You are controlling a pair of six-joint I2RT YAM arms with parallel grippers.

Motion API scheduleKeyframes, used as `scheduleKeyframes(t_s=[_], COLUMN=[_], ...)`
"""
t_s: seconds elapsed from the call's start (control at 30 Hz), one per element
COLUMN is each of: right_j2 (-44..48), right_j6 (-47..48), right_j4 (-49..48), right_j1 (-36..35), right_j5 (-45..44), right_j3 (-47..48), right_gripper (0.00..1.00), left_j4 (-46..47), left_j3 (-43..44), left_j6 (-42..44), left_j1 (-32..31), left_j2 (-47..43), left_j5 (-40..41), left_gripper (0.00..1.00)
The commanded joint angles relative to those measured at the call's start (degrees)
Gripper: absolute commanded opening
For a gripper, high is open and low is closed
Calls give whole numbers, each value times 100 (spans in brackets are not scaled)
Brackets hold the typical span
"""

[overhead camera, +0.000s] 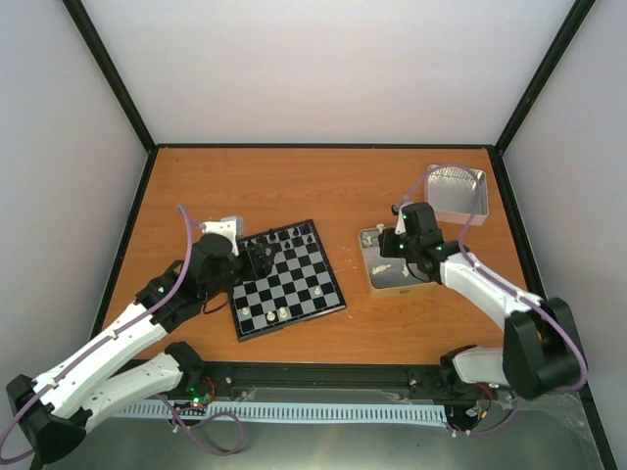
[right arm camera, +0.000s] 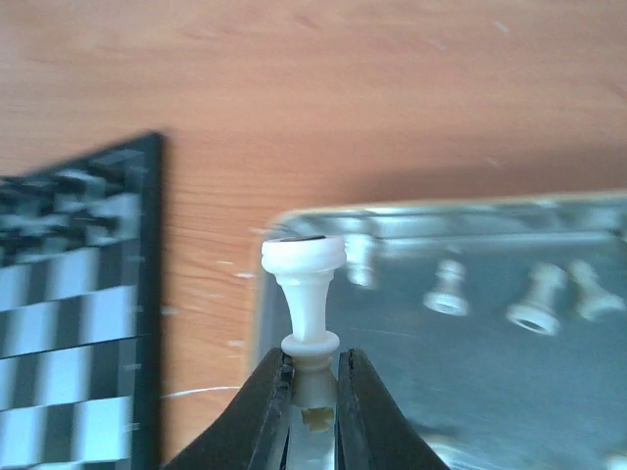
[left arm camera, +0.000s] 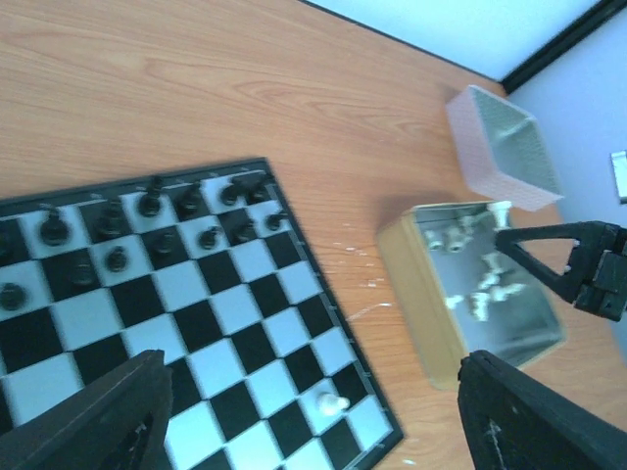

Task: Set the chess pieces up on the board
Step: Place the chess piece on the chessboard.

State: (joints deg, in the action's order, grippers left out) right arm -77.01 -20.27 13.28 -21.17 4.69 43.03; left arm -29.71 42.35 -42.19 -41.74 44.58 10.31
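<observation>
The board [overhead camera: 294, 318] lies left of centre, with black chessmen [overhead camera: 284, 235] along its far rows and four cream-white pieces near its front edge [overhead camera: 277, 313], [overhead camera: 320, 291]. My left gripper [overhead camera: 257, 259] hovers over the board's left part, open and empty. In the left wrist view [left arm camera: 313, 421] one white piece [left arm camera: 333, 401] lies on a near corner square between its fingers. My right gripper [right arm camera: 313, 377] is shut on the head of a white piece [right arm camera: 306, 294], base pointing away, above the left edge of a silver tin [right arm camera: 490, 323]. Several white pieces [right arm camera: 539, 294] lie in that tin.
The tin with the white pieces [overhead camera: 374, 284] sits right of the board; it also shows in the left wrist view [left arm camera: 416, 284]. A second silver tin [overhead camera: 456, 191] stands at the back right. Bare wood lies behind the board and between board and tin.
</observation>
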Motion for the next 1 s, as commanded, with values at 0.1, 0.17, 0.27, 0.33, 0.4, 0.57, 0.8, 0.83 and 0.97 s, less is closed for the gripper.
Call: scheduleKeyframes(t_s=[0.1,0.17,0.27,0.33,0.4,0.57,0.8,0.83,0.97], right_j2=[1051,1200,1337,1343,1267,957,792,771,687], right_j6=[152,218,290,435,627,1017,1218,1237,1280], right_j4=[-686,-810,-1063,-1018,-850,-414,-200,-176,-143], right_j1=[-408,-632,-1012,-1301,-1538,-1835,-1895,-1906,-1943], right_j5=[2349,2841,3455,3662,3773,3619,3585,3599,3620], right_j3=[-240,-209,-160,-28,161,548,692,721,749], right_gripper=[12,12,12,13,13,13,13,13,12], left_j4=[1520,1943,2298,2289,2274,2227,2873,2911,3018], left_j3=[327,413,503,567,605,581,-76,-104,-186], left_j6=[-46,-182,-293,-314,-354,-425,-978,-1019,-1137], left_j1=[415,445,469,489,507,583,605,613,636], left_j2=[426,597,852,1025,1197,1480,1410,1421,1476], left_j5=[-2521,-3065,-3592,-3793,-3996,-4484,-4817,-4819,-4784], left_gripper=[92,99,100,100,100,79,41,37,30])
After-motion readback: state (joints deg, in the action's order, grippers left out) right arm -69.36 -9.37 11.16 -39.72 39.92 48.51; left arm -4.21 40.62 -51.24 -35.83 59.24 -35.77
